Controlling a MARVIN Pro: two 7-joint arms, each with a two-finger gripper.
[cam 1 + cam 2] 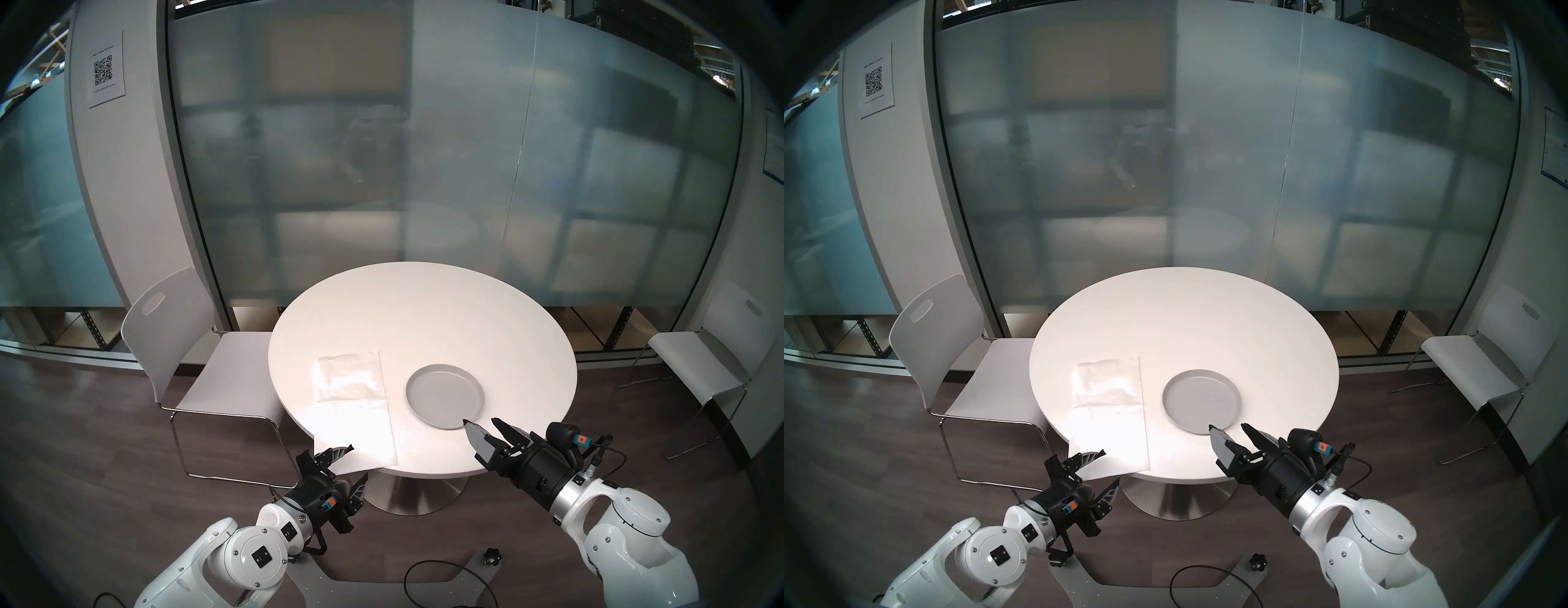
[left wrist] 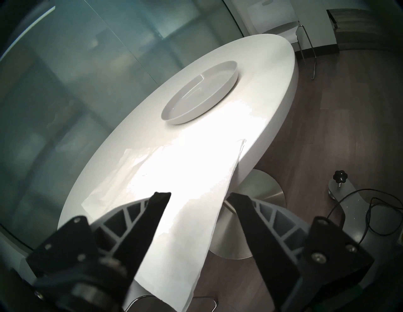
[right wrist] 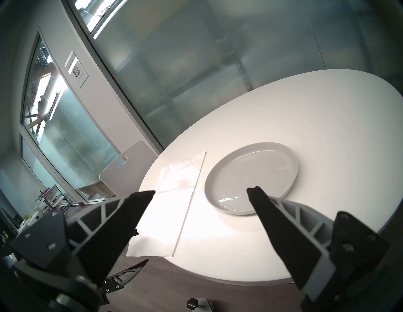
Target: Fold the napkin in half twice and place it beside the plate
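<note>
Looking down at the round table point(image 1: 424, 305), we find the napkin point(image 1: 356, 407) hard to separate from the white top, its near-left corner hanging past the near edge. Our left gripper point(image 1: 356, 465) straddles that overhang, one finger above and one below, jaws parted and not yet pinching. Our right gripper point(image 1: 479, 421) hovers wide open and empty at the near rim of the plate point(image 1: 441, 392), which sits just right of the napkin; the far half of the table lies bare.
</note>
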